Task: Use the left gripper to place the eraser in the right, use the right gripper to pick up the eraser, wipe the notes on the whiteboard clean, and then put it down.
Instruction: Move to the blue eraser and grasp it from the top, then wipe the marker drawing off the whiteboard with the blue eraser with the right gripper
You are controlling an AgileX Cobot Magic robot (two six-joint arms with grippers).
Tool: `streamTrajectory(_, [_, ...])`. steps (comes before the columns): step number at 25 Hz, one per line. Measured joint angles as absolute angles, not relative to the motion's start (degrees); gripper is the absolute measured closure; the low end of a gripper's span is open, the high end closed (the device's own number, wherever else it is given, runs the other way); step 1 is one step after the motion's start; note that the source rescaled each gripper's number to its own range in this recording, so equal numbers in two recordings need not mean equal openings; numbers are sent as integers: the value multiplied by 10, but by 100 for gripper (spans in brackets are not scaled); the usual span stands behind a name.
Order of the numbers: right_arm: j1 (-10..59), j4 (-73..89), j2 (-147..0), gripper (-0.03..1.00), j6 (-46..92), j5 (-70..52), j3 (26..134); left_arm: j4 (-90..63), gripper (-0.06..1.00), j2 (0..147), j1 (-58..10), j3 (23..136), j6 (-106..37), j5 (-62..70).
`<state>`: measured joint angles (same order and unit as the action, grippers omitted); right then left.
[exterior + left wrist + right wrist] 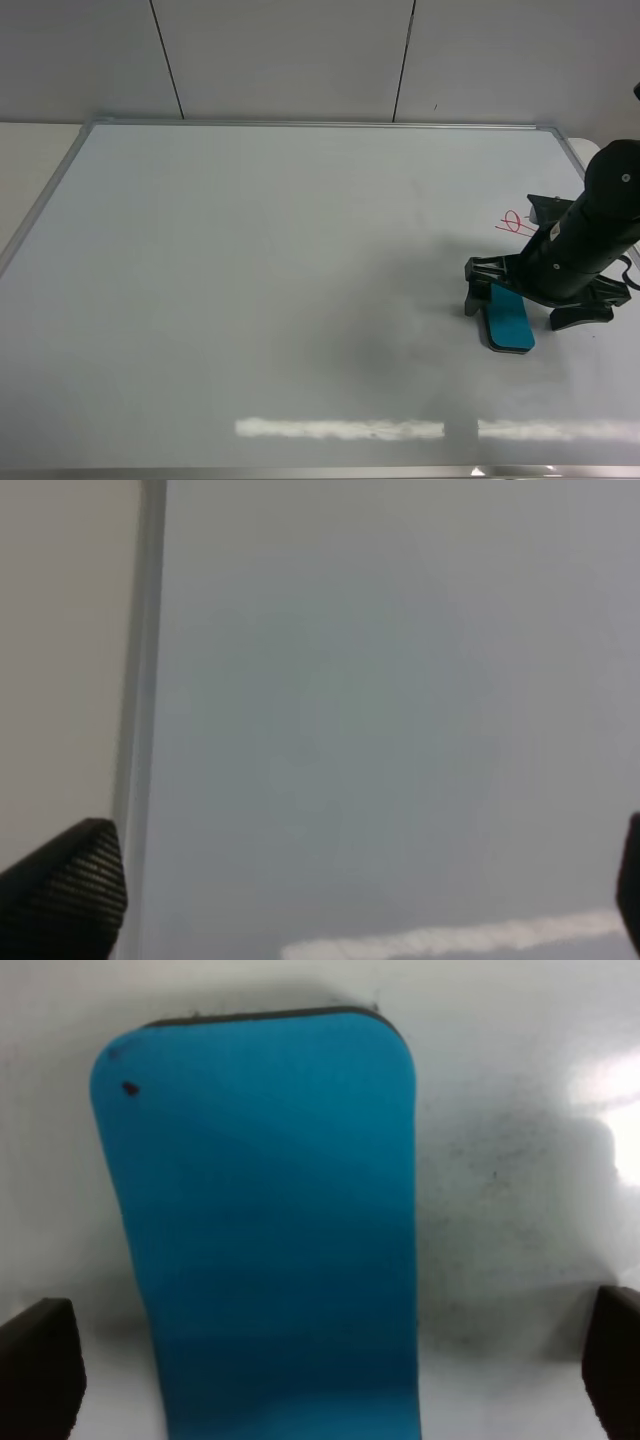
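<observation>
The teal-blue eraser (508, 320) lies flat on the whiteboard (250, 280) at the right. My right gripper (527, 309) is low over it, open, with one finger on each side of the eraser's far end. In the right wrist view the eraser (270, 1240) lies in the space between the gripper's (325, 1380) spread fingertips (35, 1370), apart from both. The red notes (511, 222) sit just behind the right arm. My left gripper (345, 890) is open and empty over the whiteboard's silver frame (140, 680). It is out of the exterior high view.
A beige table surface (30, 170) shows beyond the board's left frame. A grey panelled wall (290, 60) stands behind the board. A strip of glare (340, 428) crosses the board near its front edge.
</observation>
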<state>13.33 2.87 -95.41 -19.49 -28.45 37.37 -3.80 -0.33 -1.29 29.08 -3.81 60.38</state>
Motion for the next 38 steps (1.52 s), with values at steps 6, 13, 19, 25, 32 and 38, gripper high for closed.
streamTrajectory(6, [133, 29, -954, 93, -219, -285, 374, -38, -5, -3, -13, 291, -38, 604])
streamTrajectory(13, [133, 28, -954, 93, -215, -290, 374, -38, -5, -3, -13, 291, -38, 604])
streamTrajectory(19, [133, 28, -955, 93, -195, -369, 433, -38, -5, -3, -13, 291, -38, 604])
streamTrajectory(25, [132, 28, -955, 93, -172, -445, 538, -38, -5, -3, -13, 291, -38, 604])
streamTrajectory(32, [102, 13, -1031, 93, -159, -530, 667, -38, -5, -3, -13, 291, -38, 604])
streamTrajectory(38, [57, 13, -1080, 93, -151, -531, 688, -37, -5, -3, -13, 291, -38, 604])
